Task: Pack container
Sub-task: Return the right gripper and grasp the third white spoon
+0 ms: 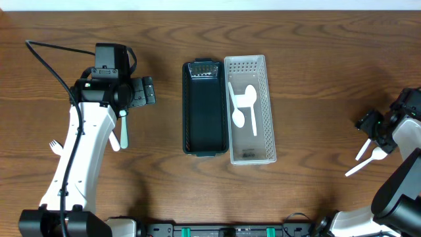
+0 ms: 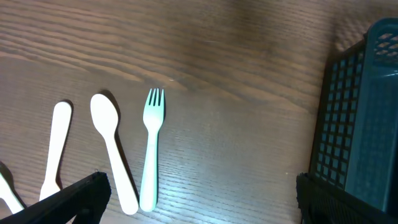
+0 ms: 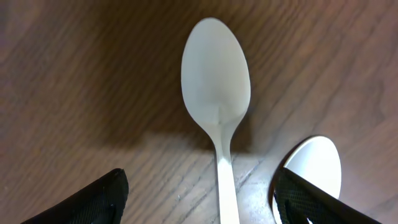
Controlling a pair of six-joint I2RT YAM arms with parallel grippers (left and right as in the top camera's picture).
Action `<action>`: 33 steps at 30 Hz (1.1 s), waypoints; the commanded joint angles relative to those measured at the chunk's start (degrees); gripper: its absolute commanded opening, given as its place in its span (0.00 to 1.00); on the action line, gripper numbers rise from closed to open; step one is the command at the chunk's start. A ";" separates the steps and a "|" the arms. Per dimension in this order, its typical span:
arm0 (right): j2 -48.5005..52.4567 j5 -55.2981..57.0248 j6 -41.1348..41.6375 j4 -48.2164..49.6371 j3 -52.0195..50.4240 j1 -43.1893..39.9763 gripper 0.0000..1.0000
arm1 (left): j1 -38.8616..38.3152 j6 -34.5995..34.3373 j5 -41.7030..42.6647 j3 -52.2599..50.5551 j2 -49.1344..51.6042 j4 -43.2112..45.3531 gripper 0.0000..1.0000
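A dark green basket (image 1: 205,108) and a white basket (image 1: 264,112) stand side by side mid-table; the white one holds two white spoons (image 1: 245,105). My left gripper (image 2: 199,205) is open above the wood. A pale green fork (image 2: 151,149), a white spoon (image 2: 112,152) and another white handle (image 2: 55,149) lie toward its left finger, and the dark basket (image 2: 364,118) is at its right. My right gripper (image 3: 199,205) is open and low, with its fingers on either side of the handle of a white spoon (image 3: 217,81). A second white spoon (image 3: 317,168) lies by its right finger.
In the overhead view the left arm (image 1: 85,145) covers part of the cutlery at the left. A white fork (image 1: 54,145) pokes out beside it. Two white utensils (image 1: 365,158) lie at the right by the right gripper (image 1: 370,125).
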 commanded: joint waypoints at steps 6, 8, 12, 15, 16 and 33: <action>2.64 -0.35 -0.72 0.61 -0.33 -0.44 0.78 | 0.35 0.37 -0.72 1.27 0.35 -0.50 0.98; 3.63 -0.35 -0.72 0.59 -0.33 -0.46 0.78 | 0.35 0.39 -0.72 1.27 0.35 -0.50 0.98; 5.62 -0.37 -0.72 0.59 -0.33 -0.44 0.77 | 0.35 0.39 -0.72 1.27 0.35 -0.50 0.98; 6.23 -0.50 -0.72 0.59 -0.33 -0.44 0.73 | 0.35 0.39 -0.72 1.27 0.35 -0.50 0.98; 6.25 -0.50 -0.72 0.63 -0.33 -0.44 0.70 | 0.35 0.39 -0.72 1.27 0.35 -0.50 0.98; 2.51 -4.63 0.59 -0.33 1.86 2.25 0.01 | 0.35 0.37 -0.72 1.27 0.33 -0.50 0.98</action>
